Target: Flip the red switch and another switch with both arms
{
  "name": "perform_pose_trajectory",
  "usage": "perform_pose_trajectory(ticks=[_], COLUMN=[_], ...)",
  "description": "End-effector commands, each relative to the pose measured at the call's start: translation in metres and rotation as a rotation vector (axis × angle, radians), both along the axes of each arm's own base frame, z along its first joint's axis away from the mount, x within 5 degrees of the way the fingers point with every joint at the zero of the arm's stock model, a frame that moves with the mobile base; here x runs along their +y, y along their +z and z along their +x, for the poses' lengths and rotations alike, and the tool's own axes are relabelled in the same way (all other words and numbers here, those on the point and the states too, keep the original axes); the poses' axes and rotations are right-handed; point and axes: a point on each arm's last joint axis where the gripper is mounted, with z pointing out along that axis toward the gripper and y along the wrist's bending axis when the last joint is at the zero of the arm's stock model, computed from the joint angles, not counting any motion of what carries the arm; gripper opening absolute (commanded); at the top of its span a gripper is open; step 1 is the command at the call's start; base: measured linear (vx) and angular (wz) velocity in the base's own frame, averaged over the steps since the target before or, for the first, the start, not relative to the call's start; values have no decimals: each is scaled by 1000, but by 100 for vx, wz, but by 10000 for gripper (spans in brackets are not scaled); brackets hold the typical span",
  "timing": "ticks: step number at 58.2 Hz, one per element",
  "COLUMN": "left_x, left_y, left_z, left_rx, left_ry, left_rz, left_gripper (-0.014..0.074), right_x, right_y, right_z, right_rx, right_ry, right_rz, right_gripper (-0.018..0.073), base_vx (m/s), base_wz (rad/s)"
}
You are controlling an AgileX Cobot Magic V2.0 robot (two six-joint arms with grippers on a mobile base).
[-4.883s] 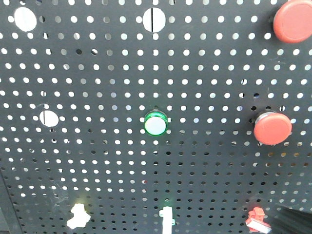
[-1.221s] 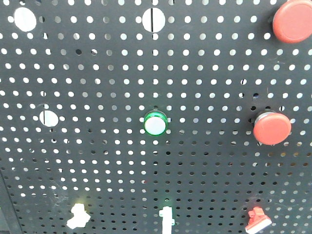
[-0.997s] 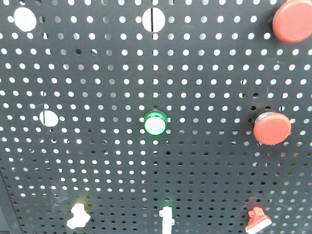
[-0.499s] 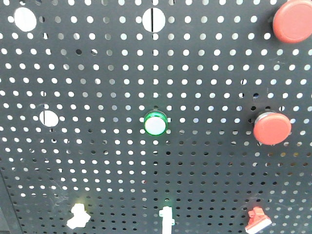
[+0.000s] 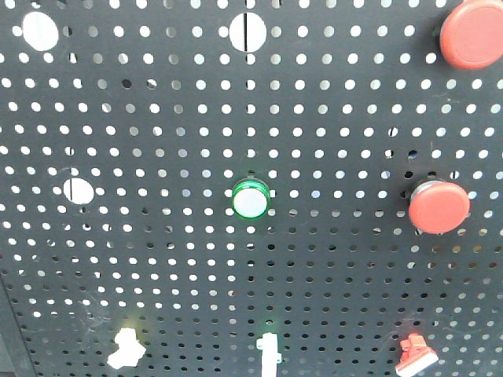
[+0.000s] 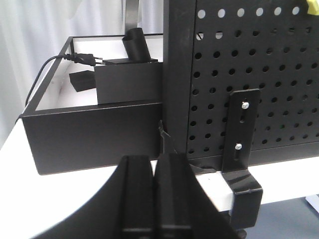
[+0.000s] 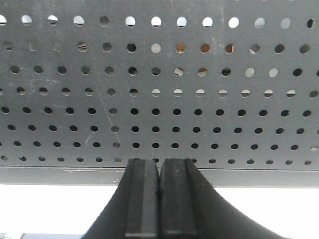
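Note:
The red switch (image 5: 414, 355) sits at the lower right of the black pegboard (image 5: 157, 259), its white lever slanting. The pale yellow switch (image 5: 126, 348) is at the lower left, on the same row. Neither gripper shows in the front view. In the left wrist view my left gripper (image 6: 153, 160) is shut on nothing, low by the side edge of the pegboard (image 6: 279, 74). In the right wrist view my right gripper (image 7: 159, 162) is shut and empty, facing the bottom rows of the pegboard (image 7: 159, 99). Part of the yellow switch shows at the top right corner of the left wrist view; no switch shows in the right one.
A narrow white toggle with a green glow (image 5: 268, 353) stands between the two switches. A green-ringed button (image 5: 251, 199) is mid-board, with two round red push buttons (image 5: 438, 206) (image 5: 471, 23) at the right. A black box (image 6: 94, 134) with a plugged cable (image 6: 82, 59) and a bracket (image 6: 241, 134) flank the board's edge.
The blurred black arm end seen 4.9 s ago at the lower right corner, beside the red switch, has left the front view. Over the last second nothing has moved.

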Motion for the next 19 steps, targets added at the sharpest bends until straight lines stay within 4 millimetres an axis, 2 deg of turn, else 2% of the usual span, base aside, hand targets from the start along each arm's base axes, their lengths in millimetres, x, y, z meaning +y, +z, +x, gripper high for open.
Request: perform_pose_trajectory(ticks=[1,19], left_x=[0,0], left_y=[2,2], left_z=[0,0], left_rx=[-75,-75], left_ry=[3,3], left_rz=[-26,-26], left_gripper=[3,3], right_x=[-1,-1], right_y=[6,6], right_z=[0,0], right_rx=[-85,-85], right_ry=[-13,-13], right_rz=[-10,-10], right_gripper=[-6,-6], base_vx=[0,0], base_wz=[0,0])
